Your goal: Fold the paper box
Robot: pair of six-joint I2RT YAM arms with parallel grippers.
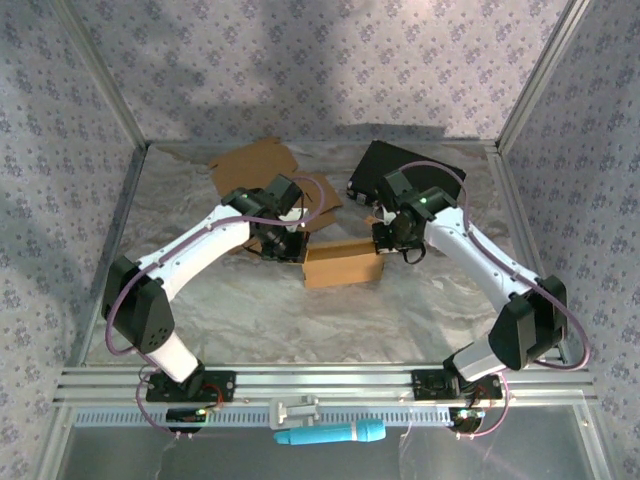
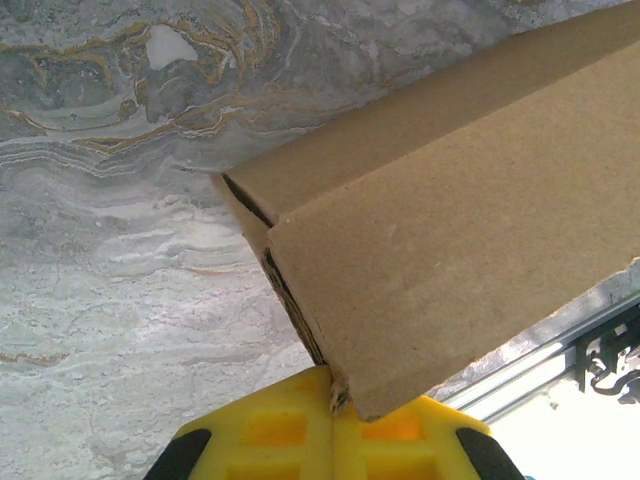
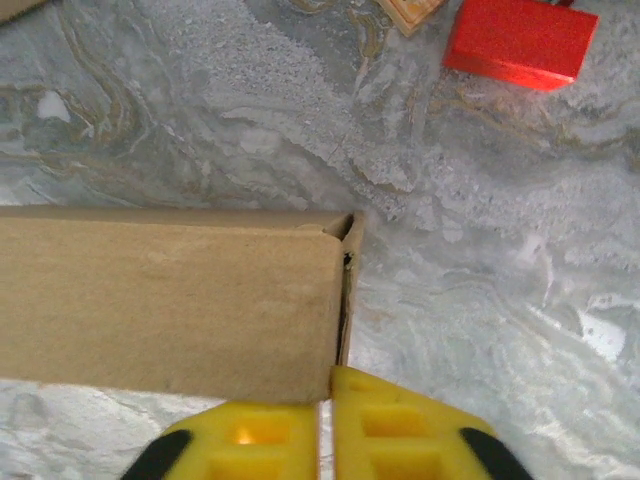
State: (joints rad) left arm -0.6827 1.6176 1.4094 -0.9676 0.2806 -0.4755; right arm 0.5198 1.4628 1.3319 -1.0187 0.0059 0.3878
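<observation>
Pinched tight in the left gripper (image 2: 335, 392), low in the left wrist view: one corner edge of the paper box (image 2: 450, 240), mid-frame in the top view between both arms. Almost pressed together at the other end, the right gripper (image 3: 325, 385); cannot tell if holding the flap or just touching. Looks mostly folded into a long box shape, still open at the top.

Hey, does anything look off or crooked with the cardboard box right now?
Slightly. The box is not closed: in the left wrist view its corner seam gapes, layers apart, and in the right wrist view the end flap stands ajar. Nothing looks spilled or torn.
</observation>
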